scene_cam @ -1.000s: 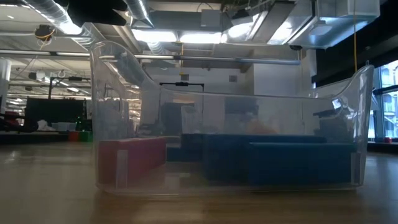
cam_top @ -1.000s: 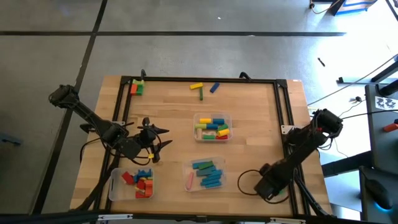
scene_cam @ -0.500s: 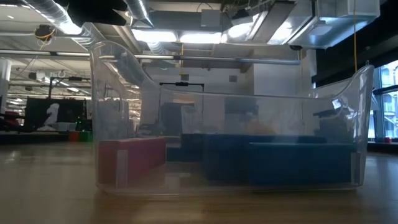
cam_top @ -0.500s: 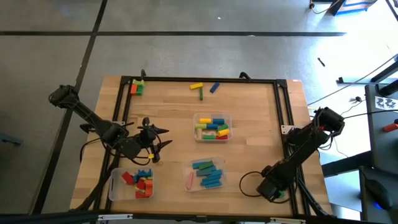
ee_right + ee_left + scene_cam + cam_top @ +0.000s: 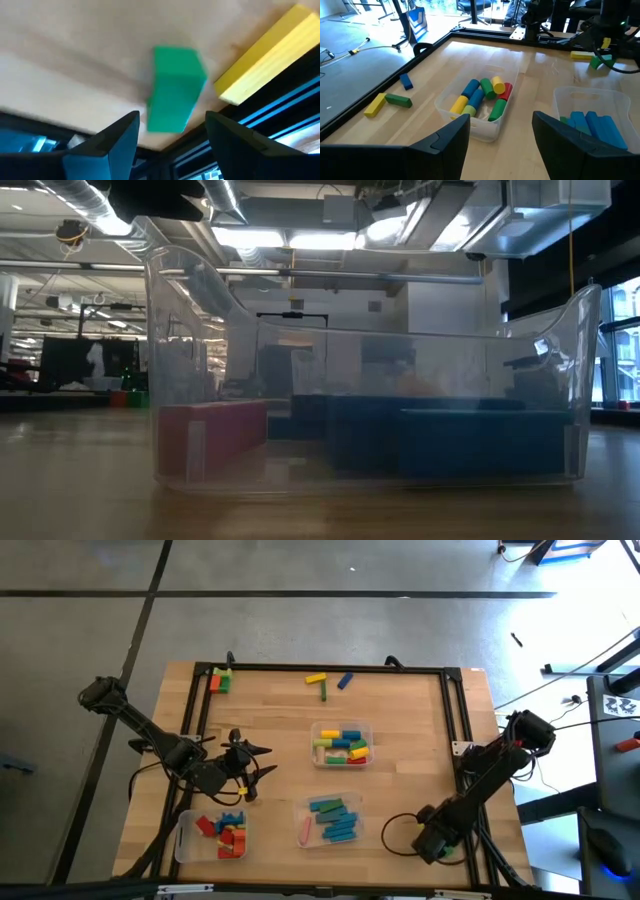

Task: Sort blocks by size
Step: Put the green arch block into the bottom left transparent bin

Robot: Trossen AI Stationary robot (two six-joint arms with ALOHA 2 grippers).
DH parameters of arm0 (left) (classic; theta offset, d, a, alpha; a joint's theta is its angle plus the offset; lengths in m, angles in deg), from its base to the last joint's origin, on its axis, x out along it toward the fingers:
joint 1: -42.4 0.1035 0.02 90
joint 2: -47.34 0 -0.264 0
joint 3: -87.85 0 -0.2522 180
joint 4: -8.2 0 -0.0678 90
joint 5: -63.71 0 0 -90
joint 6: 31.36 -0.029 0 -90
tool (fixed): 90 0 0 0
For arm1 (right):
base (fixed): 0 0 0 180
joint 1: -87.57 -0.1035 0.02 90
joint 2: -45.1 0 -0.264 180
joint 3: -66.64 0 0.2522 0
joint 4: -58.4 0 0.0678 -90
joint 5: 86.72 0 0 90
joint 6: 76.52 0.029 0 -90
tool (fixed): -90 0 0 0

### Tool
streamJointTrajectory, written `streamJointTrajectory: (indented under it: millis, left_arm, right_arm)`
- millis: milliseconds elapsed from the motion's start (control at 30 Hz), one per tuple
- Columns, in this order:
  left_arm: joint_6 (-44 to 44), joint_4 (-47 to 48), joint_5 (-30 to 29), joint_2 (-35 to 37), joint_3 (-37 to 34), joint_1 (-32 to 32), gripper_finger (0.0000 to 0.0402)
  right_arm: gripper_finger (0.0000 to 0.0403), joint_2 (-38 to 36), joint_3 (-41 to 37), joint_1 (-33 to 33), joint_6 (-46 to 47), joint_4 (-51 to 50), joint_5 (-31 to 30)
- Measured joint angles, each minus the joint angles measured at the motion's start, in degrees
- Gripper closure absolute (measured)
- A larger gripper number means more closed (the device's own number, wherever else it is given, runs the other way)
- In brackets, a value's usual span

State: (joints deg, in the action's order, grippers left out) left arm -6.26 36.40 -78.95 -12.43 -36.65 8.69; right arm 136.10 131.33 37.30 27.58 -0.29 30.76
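Little has been moved since the earlier frames: only the right arm has been shifted slightly along the table's right edge, at the lower right of the high view. Its right gripper (image 5: 170, 137) is spread and holds nothing, poised over a small green wooden block (image 5: 175, 87) lying just beside a yellow wooden bar (image 5: 262, 55). The left gripper (image 5: 500, 135) is likewise released, hanging at the left of the high view above the light wooden table (image 5: 410, 730). 3 clear plastic trays (image 5: 341, 744) already hold sorted blocks (image 5: 333, 819), while 3 loose blocks (image 5: 322, 683) lie at the upper centre. For a clean pick, the green block should be straddled squarely without the yellow bar being nudged.
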Motion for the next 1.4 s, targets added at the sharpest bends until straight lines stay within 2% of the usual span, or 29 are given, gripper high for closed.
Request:
streamJointTrajectory:
  millis: [300, 367, 467, 567, 800, 900, 1167, 1267, 1400]
  left_arm:
    - [0.0, 0.0, 0.0, 0.0, 0.0, 0.0, 0.0192]
    - [-0.1, 0.0, 0.0, 0.0, 0.0, 0.0, 0.0192]
    - [-0.5, 0.0, 0.0, 0.0, 0.0, 0.0, 0.0192]
    - [-0.4, 0.0, 0.0, 0.0, 0.0, 0.0, 0.0192]
    - [-0.3, 0.0, 0.0, 0.0, 0.0, 0.0, 0.0192]
    - [-0.5, -0.1, 0.0, 0.0, 0.0, 0.0, 0.0192]
    - [-1.2, -0.1, 0.0, 0.0, 0.0, -0.2, 0.0192]
    - [-1.8, -0.1, 0.0, 0.3, 0.0, -0.9, 0.0192]
    - [-1.8, -0.1, 0.0, 1.5, 0.0, -2.2, 0.0192]
  right_arm:
    - [0.0174, 0.1, -6.6, 0.0, 1.8, 9.4, -1.8]
    - [0.0187, 0.1, -6.6, 0.0, 1.5, 10.0, -2.1]
    - [0.0230, 0.1, -6.6, 0.0, 0.5, 9.8, -2.0]
    - [0.0274, 0.1, -6.3, 0.0, -2.7, 9.9, -1.0]
    - [0.0274, -0.1, 0.7, 3.6, -14.1, 7.1, -1.2]
    - [0.0274, -0.1, 5.9, 6.5, -21.7, 4.4, -6.0]
    - [0.0274, -0.1, 18.0, 14.3, -47.7, 6.3, -29.0]
    - [0.0274, -0.2, 19.0, 16.6, -59.1, 14.7, -36.7]
    - [0.0273, 1.1, 19.1, 19.6, -72.4, 28.8, -40.0]
